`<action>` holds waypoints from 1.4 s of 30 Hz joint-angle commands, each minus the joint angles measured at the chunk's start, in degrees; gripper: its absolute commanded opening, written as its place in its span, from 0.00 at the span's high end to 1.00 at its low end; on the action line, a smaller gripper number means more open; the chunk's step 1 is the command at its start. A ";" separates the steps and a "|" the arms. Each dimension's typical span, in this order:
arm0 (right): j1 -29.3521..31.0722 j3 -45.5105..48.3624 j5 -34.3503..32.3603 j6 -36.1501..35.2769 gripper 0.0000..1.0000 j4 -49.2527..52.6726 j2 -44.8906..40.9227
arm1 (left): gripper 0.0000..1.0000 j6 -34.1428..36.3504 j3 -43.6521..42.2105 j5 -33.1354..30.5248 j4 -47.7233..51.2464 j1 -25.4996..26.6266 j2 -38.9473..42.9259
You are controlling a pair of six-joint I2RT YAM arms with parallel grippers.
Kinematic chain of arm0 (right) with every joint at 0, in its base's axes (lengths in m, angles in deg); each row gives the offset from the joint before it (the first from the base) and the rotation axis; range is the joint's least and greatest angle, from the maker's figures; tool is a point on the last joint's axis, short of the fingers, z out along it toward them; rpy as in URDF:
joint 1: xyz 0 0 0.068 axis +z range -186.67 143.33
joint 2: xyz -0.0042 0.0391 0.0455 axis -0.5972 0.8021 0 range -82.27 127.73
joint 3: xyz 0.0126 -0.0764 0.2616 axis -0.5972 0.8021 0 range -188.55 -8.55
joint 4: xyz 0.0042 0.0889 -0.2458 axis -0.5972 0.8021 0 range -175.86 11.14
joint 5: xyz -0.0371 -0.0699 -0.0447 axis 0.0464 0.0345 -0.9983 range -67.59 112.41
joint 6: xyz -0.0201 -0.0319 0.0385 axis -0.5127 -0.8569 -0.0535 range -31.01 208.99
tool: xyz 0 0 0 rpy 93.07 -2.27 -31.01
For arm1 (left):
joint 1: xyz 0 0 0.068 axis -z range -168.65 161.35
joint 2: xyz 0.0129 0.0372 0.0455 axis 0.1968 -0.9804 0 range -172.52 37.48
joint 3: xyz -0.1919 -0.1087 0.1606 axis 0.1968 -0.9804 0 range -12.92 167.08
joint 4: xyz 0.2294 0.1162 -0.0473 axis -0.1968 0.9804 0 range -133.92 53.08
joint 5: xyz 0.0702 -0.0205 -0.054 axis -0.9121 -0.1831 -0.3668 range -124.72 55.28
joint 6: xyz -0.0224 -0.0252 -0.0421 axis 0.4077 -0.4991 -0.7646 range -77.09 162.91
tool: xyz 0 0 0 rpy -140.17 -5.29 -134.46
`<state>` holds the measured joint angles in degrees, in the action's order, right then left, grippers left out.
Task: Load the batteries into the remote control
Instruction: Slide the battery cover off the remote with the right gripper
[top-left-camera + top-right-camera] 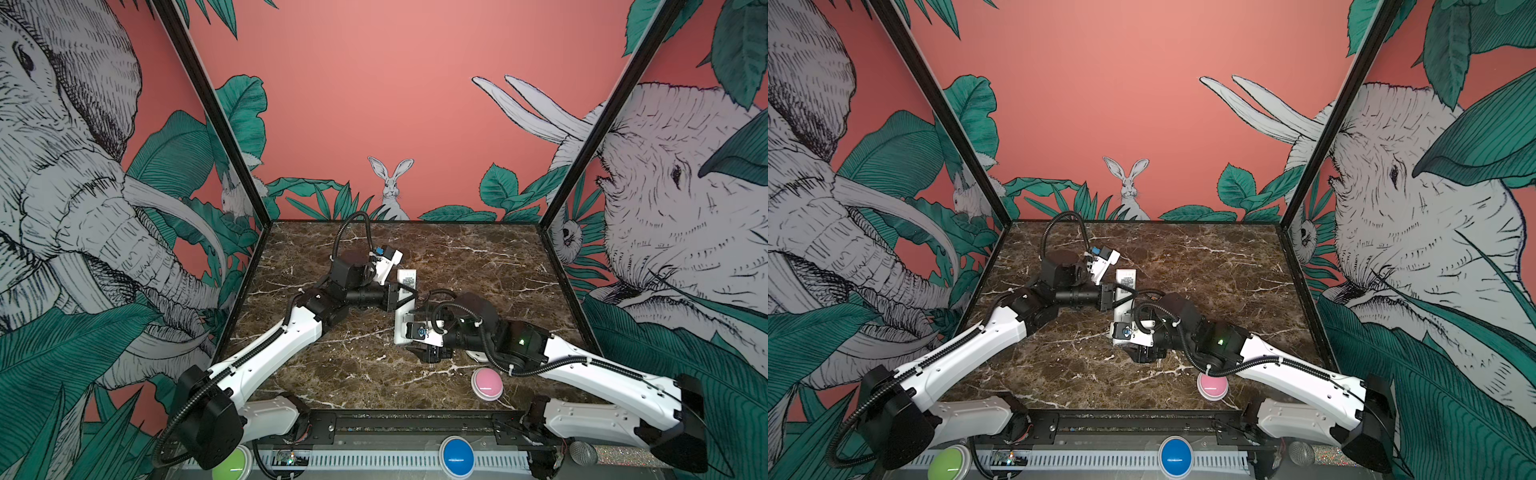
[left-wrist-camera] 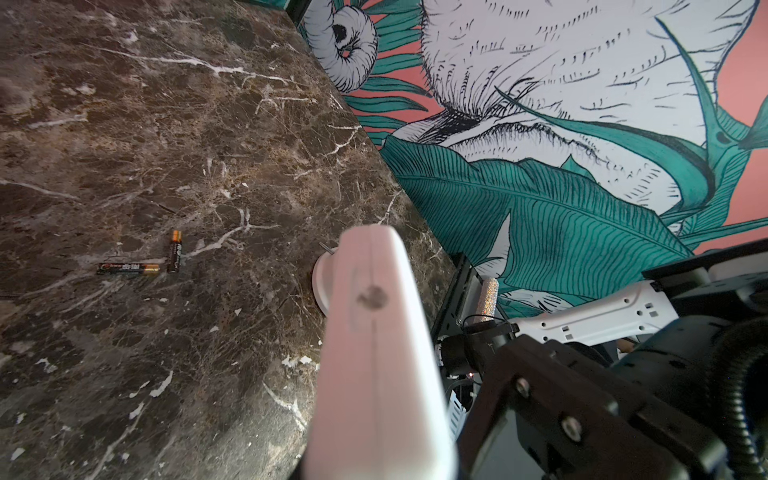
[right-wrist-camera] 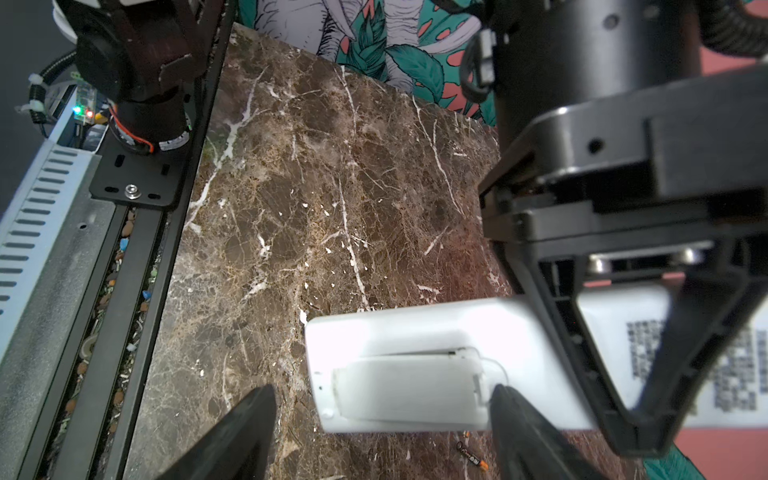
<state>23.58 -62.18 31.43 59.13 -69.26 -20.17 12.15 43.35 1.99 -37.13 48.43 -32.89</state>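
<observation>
The remote control (image 1: 405,286) (image 1: 1122,286) is a long white bar held above the marble table with its sticker side up. My left gripper (image 1: 409,293) is shut on its middle, and its black fingers (image 3: 623,353) clamp it just past the sticker. My right gripper (image 3: 382,390) is open, one fingertip on each side of the battery cover (image 3: 407,386) at the remote's near end. The cover sits on the back with a thin gap along one edge. Two black batteries with orange ends (image 2: 129,268) (image 2: 174,251) lie on the table, touching at a corner. One battery (image 3: 471,457) shows under the remote.
A round white clock (image 2: 320,286) lies on the table to the right of the remote. A pink button (image 1: 486,383) sits near the front edge under the right arm. Blue (image 1: 457,455) and green (image 1: 232,465) buttons and a microphone (image 1: 582,453) sit on the front rail. Patterned walls enclose three sides.
</observation>
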 commanded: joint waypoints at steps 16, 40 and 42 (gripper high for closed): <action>-5.19 -5.53 -7.42 47.65 0.16 0.38 2.14 | 1.00 -9.13 -5.75 -20.29 -6.62 -0.34 3.76; -9.53 -9.38 5.66 53.52 0.17 -1.18 14.19 | 1.00 -11.34 -8.52 -20.79 -10.91 -0.33 3.70; -9.54 -9.40 5.72 53.72 0.18 -1.52 14.58 | 1.00 -11.49 -8.60 -20.80 -11.01 -0.34 3.70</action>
<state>14.05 -70.00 36.50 112.50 -68.51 -6.03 1.52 35.46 -18.93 -45.68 48.28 -30.20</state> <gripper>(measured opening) 0.825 0.211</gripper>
